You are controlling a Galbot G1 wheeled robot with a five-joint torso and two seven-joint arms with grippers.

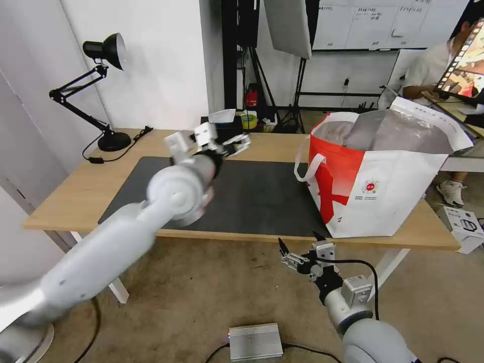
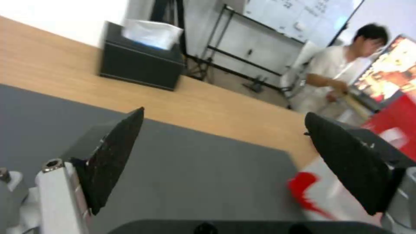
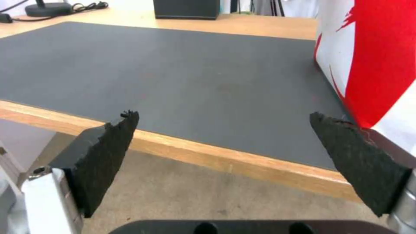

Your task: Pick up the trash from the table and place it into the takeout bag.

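The left gripper [image 1: 229, 143] hangs over the dark grey mat's [image 1: 252, 194] far edge, jaws spread, empty. The right gripper [image 1: 297, 247], also spread and empty, sits below the table's [image 1: 65, 196] front edge. The takeout bag [image 1: 383, 201] stands at the table's right end, apart from both.
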